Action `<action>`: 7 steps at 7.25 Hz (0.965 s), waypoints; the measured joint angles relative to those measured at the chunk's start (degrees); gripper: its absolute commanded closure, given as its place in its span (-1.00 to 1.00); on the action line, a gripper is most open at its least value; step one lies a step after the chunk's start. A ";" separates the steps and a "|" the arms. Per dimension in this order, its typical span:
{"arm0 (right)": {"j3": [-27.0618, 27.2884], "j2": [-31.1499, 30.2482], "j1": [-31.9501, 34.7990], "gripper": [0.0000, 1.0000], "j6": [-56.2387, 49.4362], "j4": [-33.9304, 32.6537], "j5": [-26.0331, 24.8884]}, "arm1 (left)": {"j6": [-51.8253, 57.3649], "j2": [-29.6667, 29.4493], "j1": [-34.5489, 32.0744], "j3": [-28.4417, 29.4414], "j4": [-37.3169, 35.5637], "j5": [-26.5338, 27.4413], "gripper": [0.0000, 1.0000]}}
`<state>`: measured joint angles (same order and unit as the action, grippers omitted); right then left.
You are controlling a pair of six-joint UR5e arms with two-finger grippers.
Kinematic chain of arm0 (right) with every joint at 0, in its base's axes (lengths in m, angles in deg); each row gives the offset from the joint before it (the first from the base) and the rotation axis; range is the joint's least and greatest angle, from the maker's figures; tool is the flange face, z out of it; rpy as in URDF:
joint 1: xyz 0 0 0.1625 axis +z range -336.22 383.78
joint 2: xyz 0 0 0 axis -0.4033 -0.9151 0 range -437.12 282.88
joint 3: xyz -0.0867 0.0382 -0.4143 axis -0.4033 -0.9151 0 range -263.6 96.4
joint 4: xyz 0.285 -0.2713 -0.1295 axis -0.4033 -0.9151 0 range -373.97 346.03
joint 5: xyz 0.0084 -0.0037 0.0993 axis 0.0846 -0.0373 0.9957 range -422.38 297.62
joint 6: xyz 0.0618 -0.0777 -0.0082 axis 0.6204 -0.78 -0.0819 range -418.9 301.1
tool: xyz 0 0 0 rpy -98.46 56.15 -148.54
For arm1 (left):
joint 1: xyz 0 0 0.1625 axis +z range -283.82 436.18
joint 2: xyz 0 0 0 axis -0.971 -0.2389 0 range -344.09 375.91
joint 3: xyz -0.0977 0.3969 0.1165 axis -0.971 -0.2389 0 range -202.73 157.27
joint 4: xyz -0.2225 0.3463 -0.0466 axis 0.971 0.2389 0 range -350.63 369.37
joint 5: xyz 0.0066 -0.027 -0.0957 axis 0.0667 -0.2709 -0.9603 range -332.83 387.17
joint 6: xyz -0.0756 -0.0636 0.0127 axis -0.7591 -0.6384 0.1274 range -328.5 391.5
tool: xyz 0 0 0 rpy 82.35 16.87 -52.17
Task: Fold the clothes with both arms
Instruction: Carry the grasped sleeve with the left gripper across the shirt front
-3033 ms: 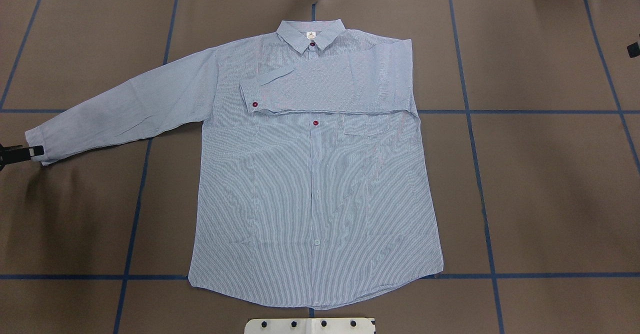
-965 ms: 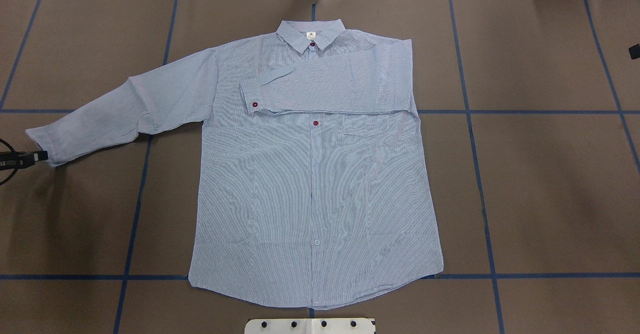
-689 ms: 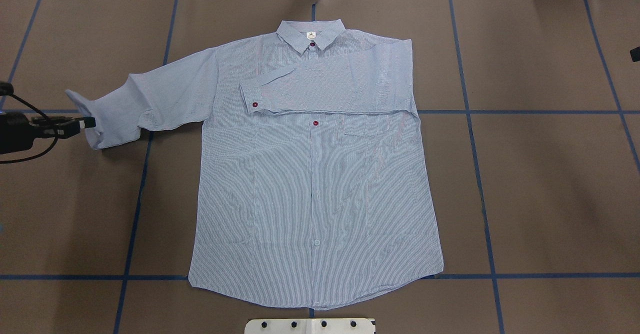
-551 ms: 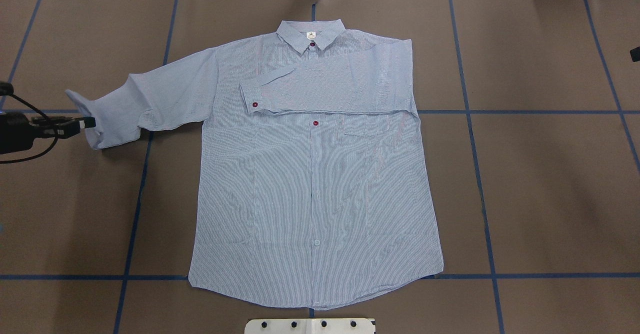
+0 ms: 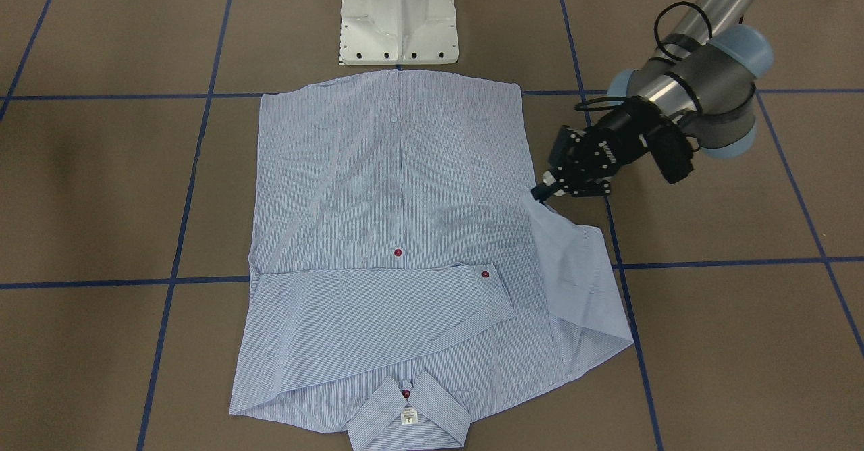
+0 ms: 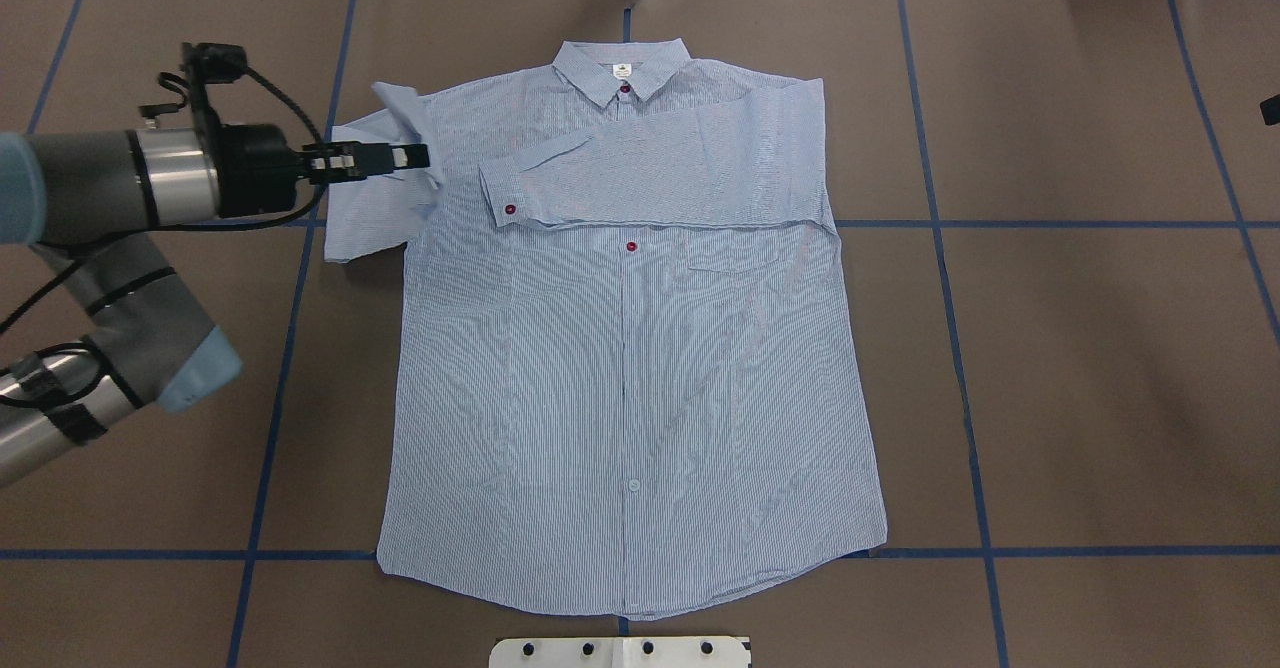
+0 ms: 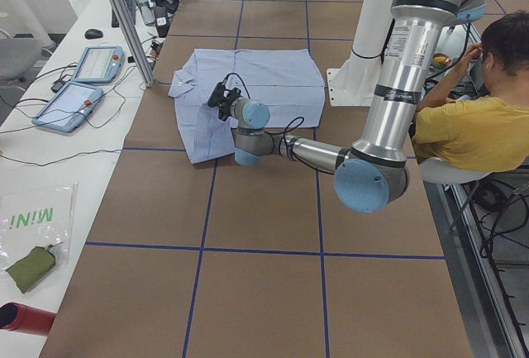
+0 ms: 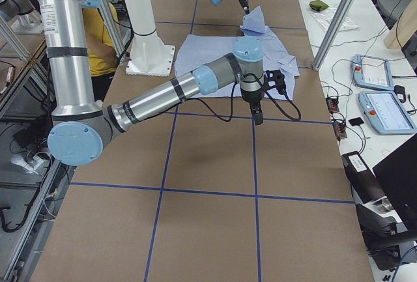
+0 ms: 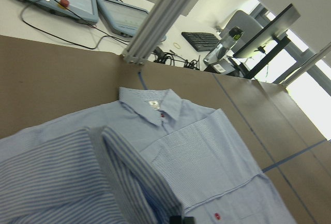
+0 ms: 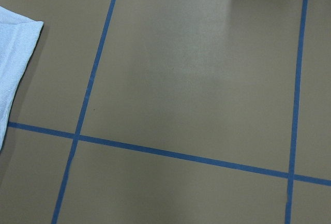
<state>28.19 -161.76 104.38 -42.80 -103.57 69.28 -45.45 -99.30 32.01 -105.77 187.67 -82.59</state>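
shirt [image 6: 560, 398]: thin striped cloth | table [image 6: 1100, 368]: matt brown paper | left arm [image 6: 172, 176]: brushed metal

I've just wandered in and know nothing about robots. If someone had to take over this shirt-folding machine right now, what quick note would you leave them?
Left gripper: shut on the cuff of the sleeve on the robot's left, held up off the table near that shoulder.
Right gripper: hangs over bare table beside the shirt, with no cloth in it that I can see. I cannot tell whether it is open or shut.
Shirt: flat, front up, collar away from the robot.
Done: the other sleeve lies folded across the chest.
Left: lay the held sleeve across the chest, release, then fold the body.
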 measured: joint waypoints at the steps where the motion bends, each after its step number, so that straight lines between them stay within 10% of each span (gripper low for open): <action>1: -0.02 0.00 0.00 -1.00 0.04 0.00 0.00 | -2.66 -4.71 2.11 0.20 -3.92 1.55 1.00; 6: 0.08 -0.24 0.00 -1.00 0.15 -0.05 0.00 | -4.75 -17.13 11.76 5.69 -18.08 16.08 1.00; 7: 0.02 -0.26 0.00 -1.00 0.16 -0.05 0.00 | -4.54 -17.49 13.17 7.26 -18.27 17.78 -0.98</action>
<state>28.21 -162.02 104.38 -42.65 -103.62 69.28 -49.98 -116.79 45.18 -98.51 169.39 -64.81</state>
